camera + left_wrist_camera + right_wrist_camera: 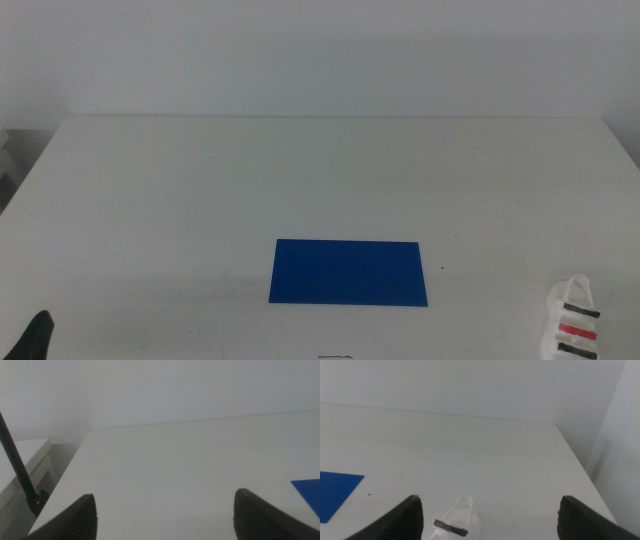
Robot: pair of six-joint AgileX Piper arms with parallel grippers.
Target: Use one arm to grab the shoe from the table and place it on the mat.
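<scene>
Blue mat (348, 272) flat on white bench (300, 180), near centre. Shoe (573, 318) near right, apart from mat. Left tool (165, 515) and right tool (490, 515) both spread wide, empty

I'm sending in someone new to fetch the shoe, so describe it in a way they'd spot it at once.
Start at the white table and find the dark-blue mat lying near its front edge. The shoe sits apart from the mat, at the table's front right corner. It is small and white with chunky sole, crossed by black straps and one red strap, the only striped thing there.
</scene>
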